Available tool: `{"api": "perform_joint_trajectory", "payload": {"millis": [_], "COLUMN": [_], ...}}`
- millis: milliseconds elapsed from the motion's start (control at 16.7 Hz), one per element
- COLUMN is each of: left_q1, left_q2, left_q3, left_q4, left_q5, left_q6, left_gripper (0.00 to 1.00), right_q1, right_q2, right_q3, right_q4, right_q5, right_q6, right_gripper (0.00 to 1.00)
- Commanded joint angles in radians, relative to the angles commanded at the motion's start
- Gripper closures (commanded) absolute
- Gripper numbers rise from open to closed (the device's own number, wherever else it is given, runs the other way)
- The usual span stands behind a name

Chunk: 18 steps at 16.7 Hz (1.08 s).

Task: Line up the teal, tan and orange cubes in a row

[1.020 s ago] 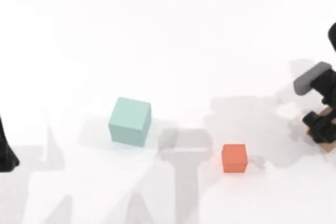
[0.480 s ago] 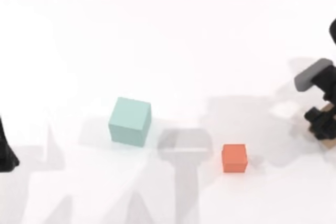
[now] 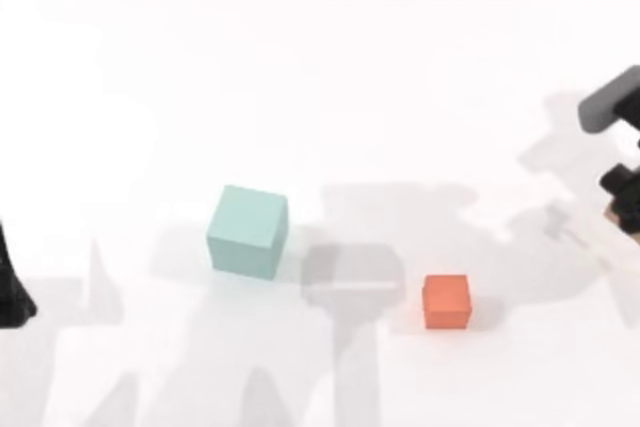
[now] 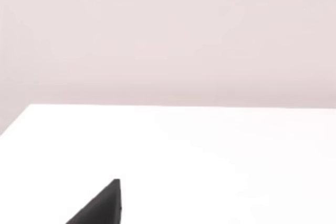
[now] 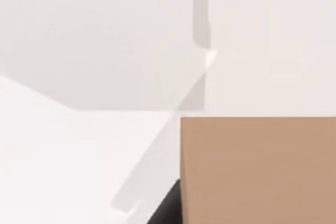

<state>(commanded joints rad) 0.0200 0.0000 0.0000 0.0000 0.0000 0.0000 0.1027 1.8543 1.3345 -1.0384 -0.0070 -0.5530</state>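
Our right gripper, at the table's right edge, is clamped on the tan cube, which fills the lower right of its wrist view (only a sliver shows from above). We cannot tell our parked left gripper's state at the left edge. Teal cube sits left of centre, orange cube well to its right, slightly nearer us. We judge these matte cubes rigid and light, best pinched across flat opposite faces
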Motion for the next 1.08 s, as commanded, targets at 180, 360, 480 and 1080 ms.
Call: {"api": "perform_joint_trajectory", "payload": {"millis": [180, 360, 480, 1080], "left_q1": [0.000, 0.000, 0.000, 0.000], "left_q2": [0.000, 0.000, 0.000, 0.000], "left_q3": [0.000, 0.000, 0.000, 0.000], "left_q4": [0.000, 0.000, 0.000, 0.000], "left_q5": [0.000, 0.000, 0.000, 0.000], "left_q6": [0.000, 0.000, 0.000, 0.000], "left_gripper": [0.00, 0.00, 0.00, 0.00], "right_q1": [-0.005, 0.017, 0.060, 0.461], "right_q2": [0.004, 0.010, 0.027, 0.152], "right_q3": [-0.003, 0.012, 0.038, 0.245], "right_q4": [0.002, -0.002, -0.014, -0.119], "right_q5": [0.000, 0.000, 0.002, 0.015], "right_q6": [0.002, 0.036, 0.111, 0.937], "right_gripper": [1.00, 1.00, 1.00, 1.00]}}
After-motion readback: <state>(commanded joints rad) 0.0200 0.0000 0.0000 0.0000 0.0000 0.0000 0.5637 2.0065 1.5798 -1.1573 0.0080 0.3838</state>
